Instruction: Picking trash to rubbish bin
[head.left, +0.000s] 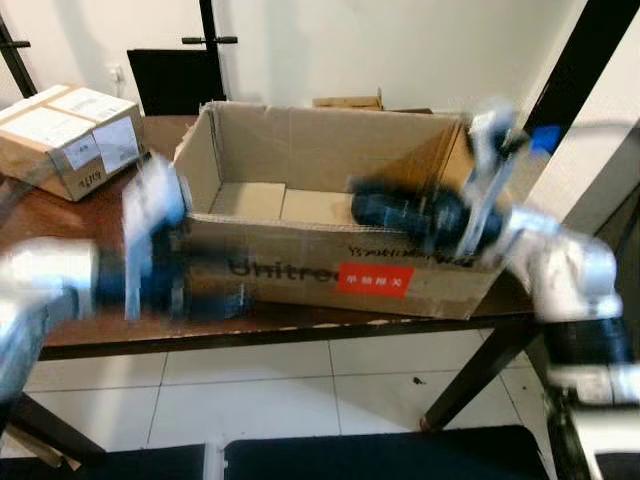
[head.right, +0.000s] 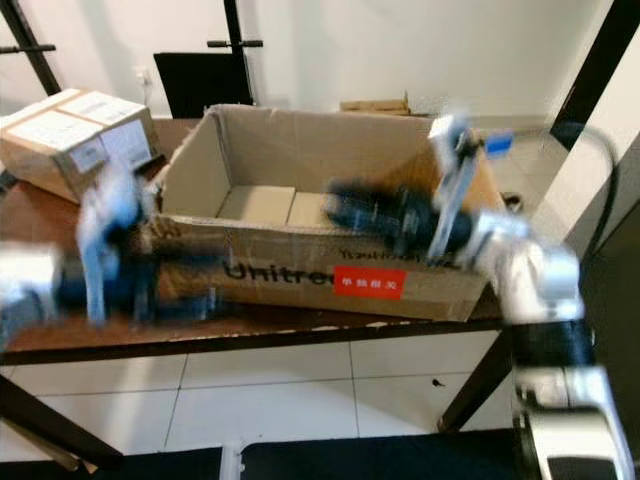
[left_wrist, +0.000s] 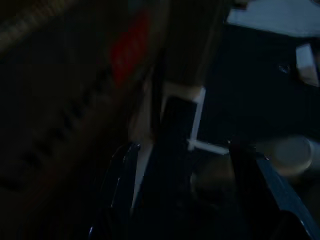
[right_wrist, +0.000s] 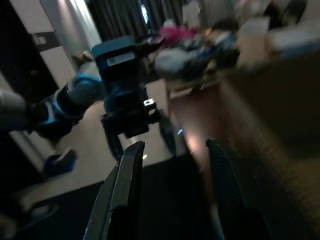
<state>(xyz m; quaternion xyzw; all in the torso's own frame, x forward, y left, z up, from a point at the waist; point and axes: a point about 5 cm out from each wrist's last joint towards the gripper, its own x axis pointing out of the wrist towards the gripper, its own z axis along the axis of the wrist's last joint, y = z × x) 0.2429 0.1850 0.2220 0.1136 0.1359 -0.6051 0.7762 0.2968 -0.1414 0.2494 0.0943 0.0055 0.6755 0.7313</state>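
the open cardboard box (head.left: 300, 215) printed "unitree", with a red label on its front wall, sits on the dark wooden counter (head.left: 60, 215), its front wall close to the counter's near edge. its flaps stand up and bare cardboard shows on its floor; no piece of trash can be made out in the blurred frames.

the right gripper (head.left: 385, 212) is in front of the box, its black fingers pointing left along the front wall; in the right wrist view the fingers (right_wrist: 122, 187) stand apart with nothing between them. the left gripper (head.left: 215, 298) hangs in front of the box's front wall, at the counter edge left of the red label; in the dark left wrist view its fingers (left_wrist: 122, 180) are apart, with the box wall close beside them.

left of the box, a smaller sealed carton (head.left: 70, 135) with white labels rests on the counter. behind the box stands a black panel (head.left: 175, 78) against the white wall. below the counter edge lies white tiled floor (head.left: 260, 395).
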